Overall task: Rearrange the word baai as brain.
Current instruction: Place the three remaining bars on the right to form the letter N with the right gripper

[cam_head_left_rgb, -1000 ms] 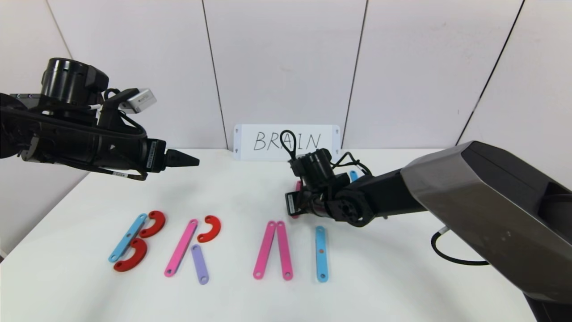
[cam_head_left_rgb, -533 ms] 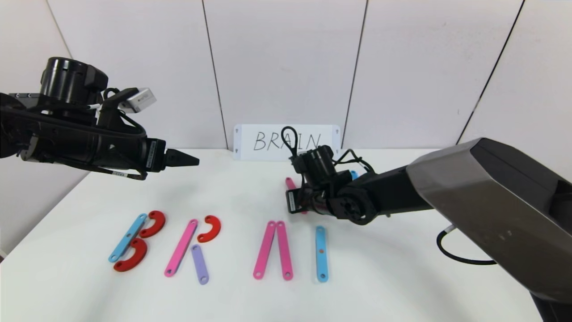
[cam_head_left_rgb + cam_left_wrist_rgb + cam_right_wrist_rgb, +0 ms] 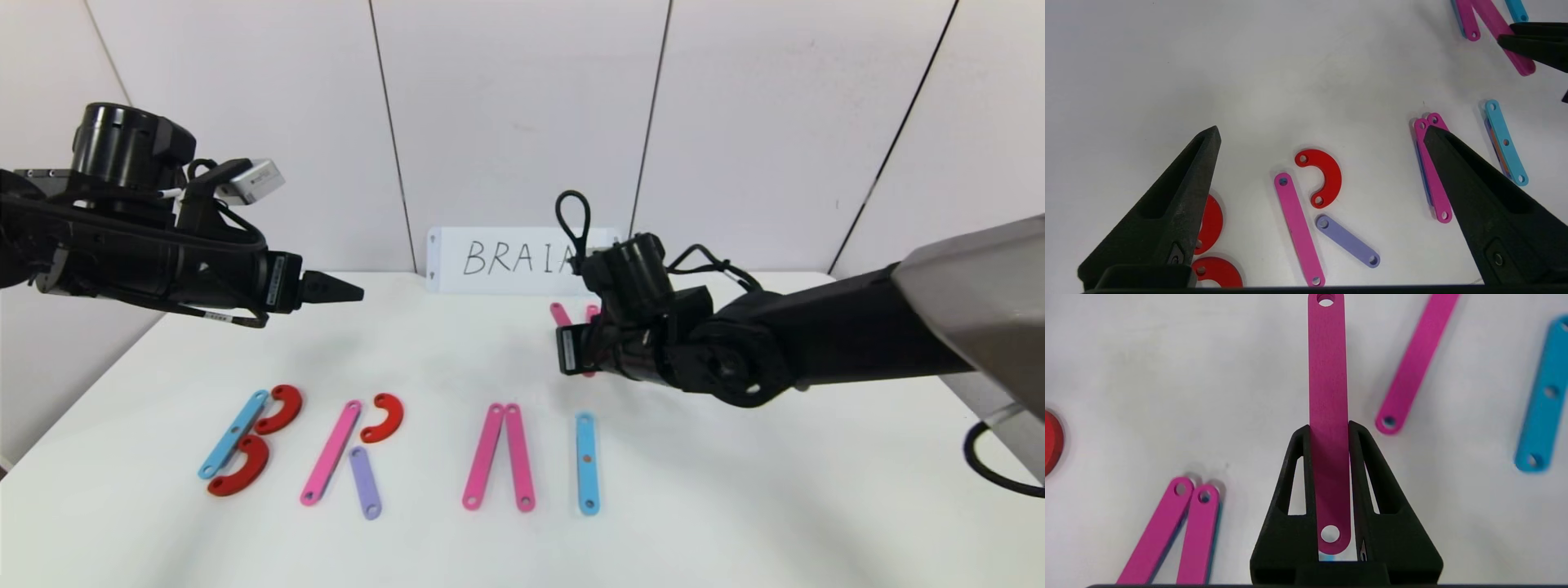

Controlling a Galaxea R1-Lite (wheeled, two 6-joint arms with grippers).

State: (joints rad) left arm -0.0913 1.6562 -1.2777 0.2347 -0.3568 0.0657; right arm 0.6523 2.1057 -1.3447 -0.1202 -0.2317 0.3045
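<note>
The plastic letters lie in a row near the table's front. A blue strip (image 3: pixel 233 433) with two red half-rings (image 3: pixel 280 408) forms B. A pink strip (image 3: pixel 331 452), a red half-ring (image 3: pixel 384 416) and a purple strip (image 3: pixel 365 482) form R. Two pink strips (image 3: pixel 484 467) meet at the top, and a blue strip (image 3: pixel 586 463) lies beside them. My right gripper (image 3: pixel 1329 428) is shut on a pink strip (image 3: pixel 1329 375) behind the row. My left gripper (image 3: pixel 1322 130) is open and empty, raised over the table's left.
The white card with handwritten BRAIN (image 3: pixel 506 257) stands at the back wall, its last letter hidden by my right wrist. A loose pink strip (image 3: pixel 1414 363) and a blue strip (image 3: pixel 1541 400) lie beyond the right gripper. A black cable (image 3: pixel 992 465) hangs at far right.
My right arm has moved right and up, carrying the pink strip with it. The left arm and the letters in the row have not moved.
</note>
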